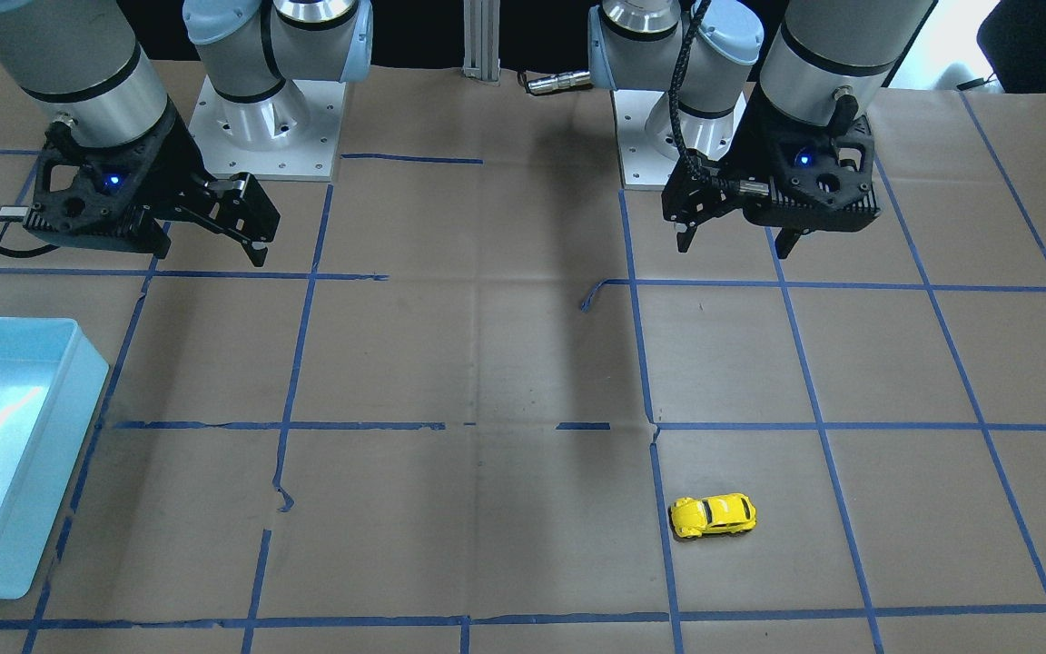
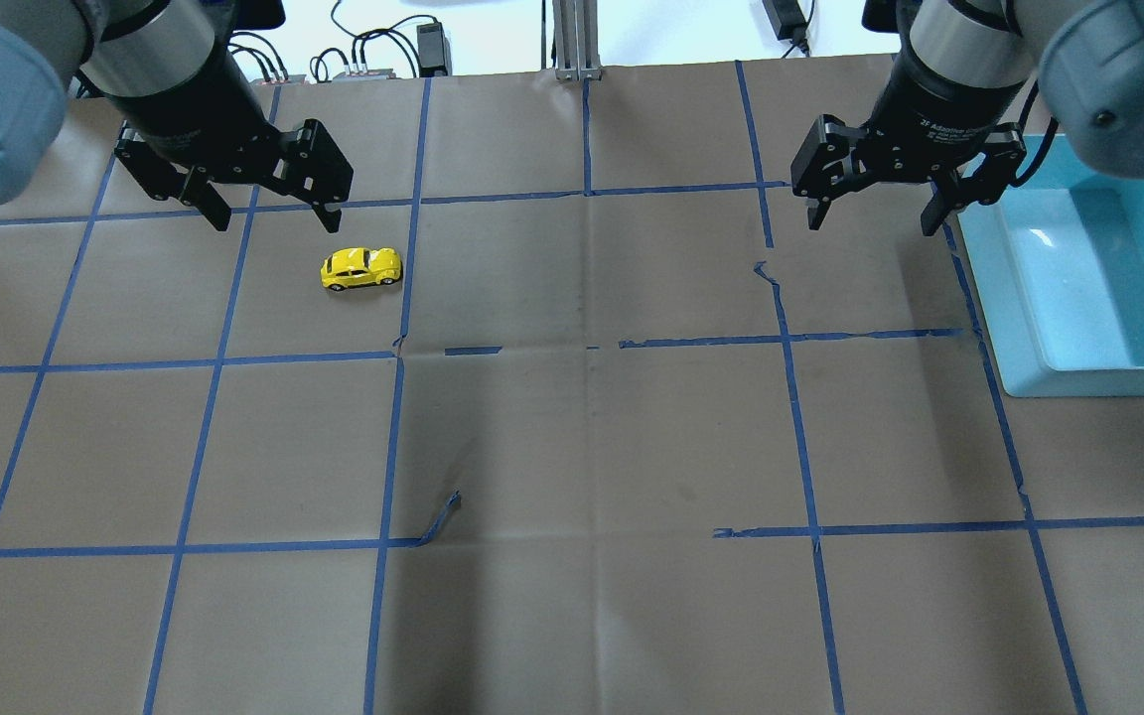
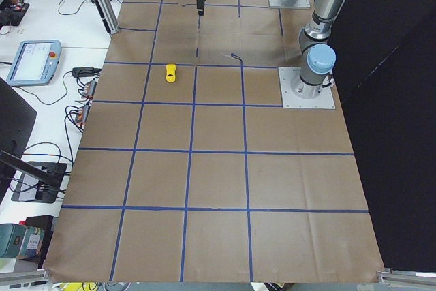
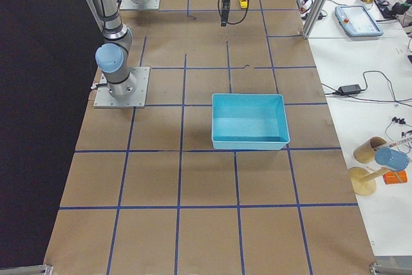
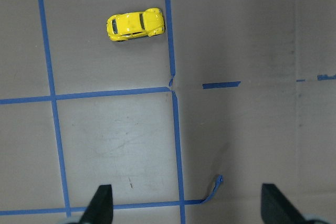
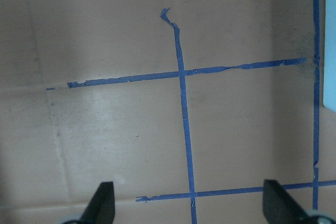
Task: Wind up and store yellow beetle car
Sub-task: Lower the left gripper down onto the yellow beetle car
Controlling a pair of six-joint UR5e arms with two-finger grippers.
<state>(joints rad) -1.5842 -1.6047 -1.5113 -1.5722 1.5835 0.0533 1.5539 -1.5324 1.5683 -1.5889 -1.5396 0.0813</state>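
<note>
The yellow beetle car stands on its wheels on the brown paper table, next to a blue tape line. It also shows in the overhead view, the exterior left view and the left wrist view. My left gripper hangs open and empty above the table, just off the car on the robot's side; it also shows in the front-facing view. My right gripper is open and empty beside the bin, far from the car, and shows in the front-facing view.
A light-blue bin stands at the table's right end, also seen in the front-facing view and the exterior right view. Blue tape lines grid the paper, with a few loose torn ends.
</note>
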